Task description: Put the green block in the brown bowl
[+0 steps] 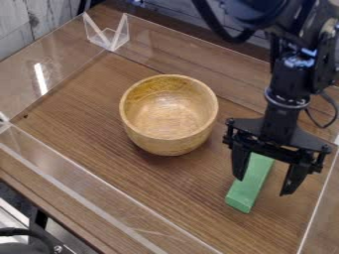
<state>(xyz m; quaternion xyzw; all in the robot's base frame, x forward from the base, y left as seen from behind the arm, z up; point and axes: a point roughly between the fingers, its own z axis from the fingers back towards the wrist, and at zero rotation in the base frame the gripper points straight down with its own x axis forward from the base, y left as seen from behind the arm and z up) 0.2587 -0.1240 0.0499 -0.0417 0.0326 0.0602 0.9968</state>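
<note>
Here's the tool [263, 171], jaws spread wide, nothing gripped between them, hanging over the green block [249, 183] with its black fingers pointing down! One finger comes down across the block's upper part in this view, the other stands off beyond the block's far side, and whether either one touches it, I cannot tell. The block lies flat on the wooden table [119, 198], its near end sticking out plainly from under the tool, long side running away from the camera and partly hidden by the dark arm parts. Over on the other side of the tool from the free-standing finger, near but apart, sits the brown bowl [169, 111], upright, its round mouth open upward and its smooth honey-coloured inside on show, with no block in it. The black arm [272, 84] reaches in from above and behind the tool, and way out past the bowl, well apart from the tool, there's a small clear corner piece near the table's far edge!
</note>
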